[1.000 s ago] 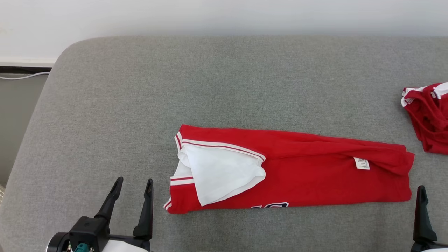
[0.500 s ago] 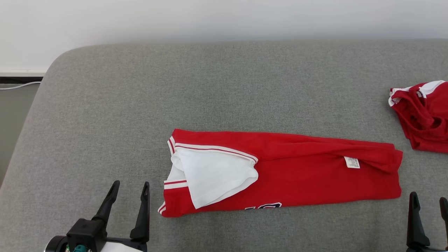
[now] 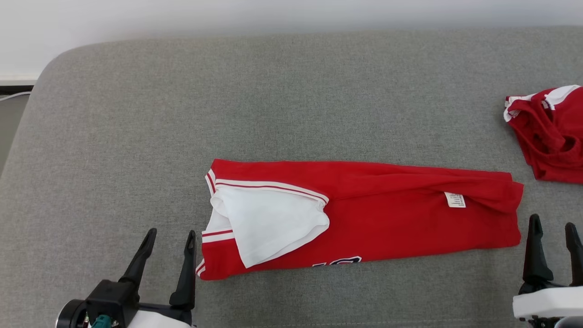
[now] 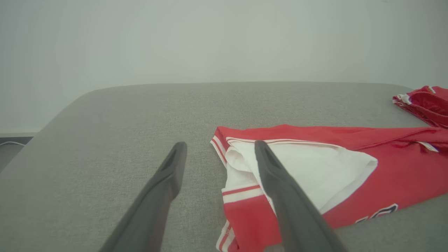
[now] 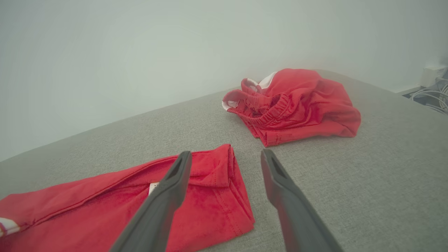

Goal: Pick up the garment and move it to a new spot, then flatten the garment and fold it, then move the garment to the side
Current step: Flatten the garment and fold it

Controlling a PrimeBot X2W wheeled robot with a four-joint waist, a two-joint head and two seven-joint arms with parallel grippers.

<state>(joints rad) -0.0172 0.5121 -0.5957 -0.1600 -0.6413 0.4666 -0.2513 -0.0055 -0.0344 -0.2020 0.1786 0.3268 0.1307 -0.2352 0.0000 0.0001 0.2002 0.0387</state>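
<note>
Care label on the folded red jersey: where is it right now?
In the head view the white care label sits on the folded red jersey near its right end, up and left of the open right hand.

Grey fabric cushion w/ rounded corner, plain white wall behind, soft even light

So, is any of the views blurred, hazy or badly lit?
Head view: even, soft light, no glare; the folded garment is sharp. Left wrist view: milky haze, the left gripper out of focus. Right wrist view: same haze, the right gripper blurred, the crumpled garment soft.
</note>
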